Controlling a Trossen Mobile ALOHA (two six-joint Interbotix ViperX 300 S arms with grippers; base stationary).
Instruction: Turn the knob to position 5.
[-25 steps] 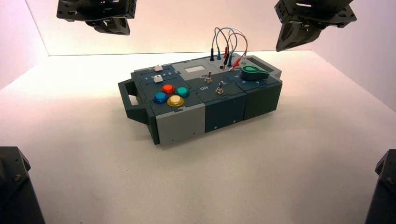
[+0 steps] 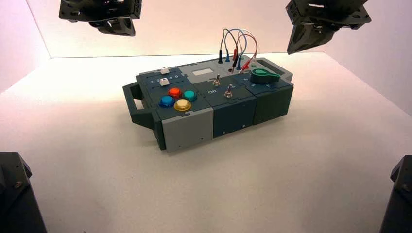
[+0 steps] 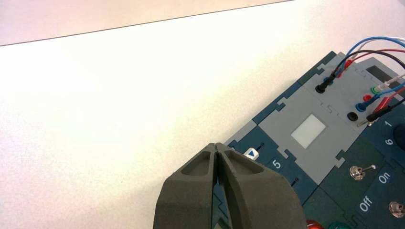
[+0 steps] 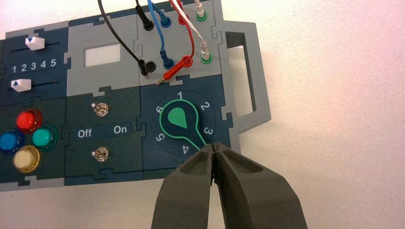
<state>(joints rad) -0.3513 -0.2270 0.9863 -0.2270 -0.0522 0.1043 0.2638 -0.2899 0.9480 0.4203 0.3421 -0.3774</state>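
Observation:
The green teardrop knob sits on the right end of the box. In the right wrist view the knob has a dial numbered 1 to 6 around it, and its pointer aims between 3 and 4. My right gripper is shut and empty, and its tips cover the pointer's end. In the high view it hangs high above and behind the box's right end. My left gripper is shut and empty. It hangs high above the box's far left, over the slider end.
The box carries two white sliders, red, blue, teal and yellow buttons, two metal toggle switches marked Off and On, and looped wires plugged in at the back. A handle sticks out at each end.

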